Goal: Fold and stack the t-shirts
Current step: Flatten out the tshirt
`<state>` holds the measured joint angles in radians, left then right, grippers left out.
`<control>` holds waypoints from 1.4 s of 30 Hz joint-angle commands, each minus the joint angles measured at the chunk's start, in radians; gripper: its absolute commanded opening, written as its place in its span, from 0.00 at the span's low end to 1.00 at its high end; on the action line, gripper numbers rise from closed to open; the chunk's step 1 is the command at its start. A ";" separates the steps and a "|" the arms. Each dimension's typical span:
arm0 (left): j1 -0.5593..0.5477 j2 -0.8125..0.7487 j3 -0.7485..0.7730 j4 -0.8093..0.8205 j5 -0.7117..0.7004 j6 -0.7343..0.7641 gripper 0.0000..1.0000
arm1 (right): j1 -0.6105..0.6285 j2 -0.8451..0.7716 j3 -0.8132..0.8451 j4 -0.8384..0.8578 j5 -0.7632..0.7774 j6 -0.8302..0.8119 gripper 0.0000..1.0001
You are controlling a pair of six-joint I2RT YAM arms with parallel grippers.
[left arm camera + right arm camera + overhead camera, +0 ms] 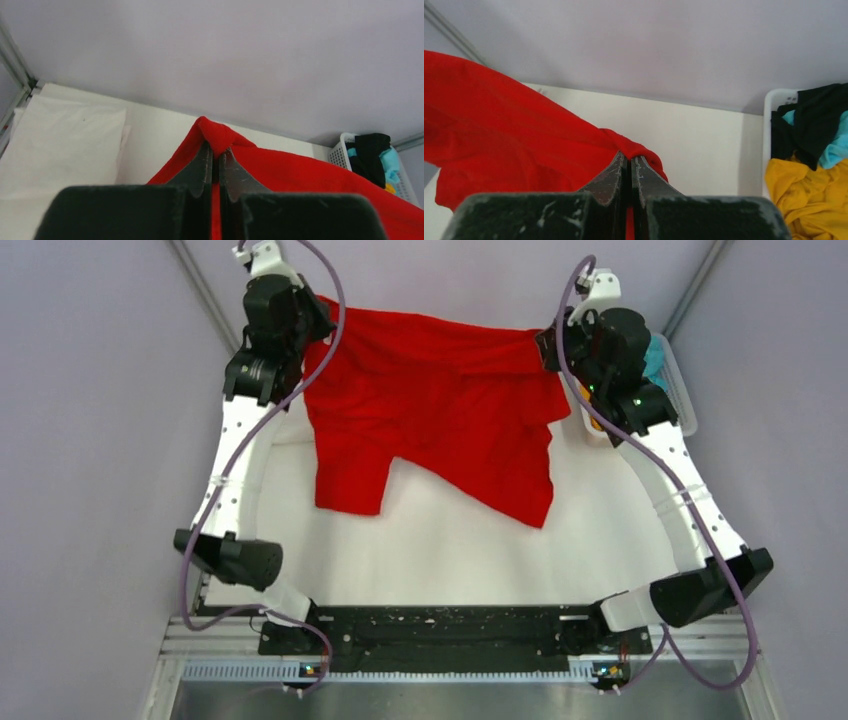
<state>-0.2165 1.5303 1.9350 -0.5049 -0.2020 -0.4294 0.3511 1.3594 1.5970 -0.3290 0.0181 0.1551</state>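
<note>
A bright red t-shirt [440,410] hangs stretched between my two grippers over the far half of the table, its lower edge and one sleeve drooping toward the surface. My left gripper [318,332] [216,150] is shut on one top corner of the red cloth [310,175]. My right gripper [548,348] [629,159] is shut on the other top corner, with red cloth [499,130] bunched over its tips. A white t-shirt [65,145] lies flat and folded at the far left of the table. Black [819,115], turquoise [836,145] and orange-yellow [814,195] t-shirts lie crumpled in the basket.
The white mesh basket [682,390] [774,100] stands at the far right edge, close beside my right arm. The white table [440,560] ends at lilac walls behind and on both sides. A black base rail [440,625] runs along the near edge.
</note>
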 commanded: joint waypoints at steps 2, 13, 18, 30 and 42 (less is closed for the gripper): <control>0.015 0.118 0.388 -0.063 0.041 0.066 0.00 | -0.043 0.040 0.260 0.016 0.028 -0.085 0.00; 0.020 -0.191 -0.232 0.099 -0.024 0.087 0.00 | -0.044 -0.209 -0.183 -0.019 -0.074 -0.019 0.00; 0.020 -0.260 -0.619 0.079 -0.053 0.014 0.00 | -0.044 -0.290 -0.458 -0.161 -0.104 0.132 0.00; 0.033 0.312 -0.458 -0.056 -0.131 -0.098 0.42 | -0.045 0.190 -0.484 -0.127 0.057 0.179 0.44; 0.028 -0.071 -0.871 0.041 0.081 -0.212 0.99 | -0.045 -0.085 -0.734 -0.061 0.266 0.391 0.99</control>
<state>-0.1856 1.7283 1.2995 -0.4999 -0.1802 -0.5476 0.3111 1.4731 0.9939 -0.4377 0.2001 0.4335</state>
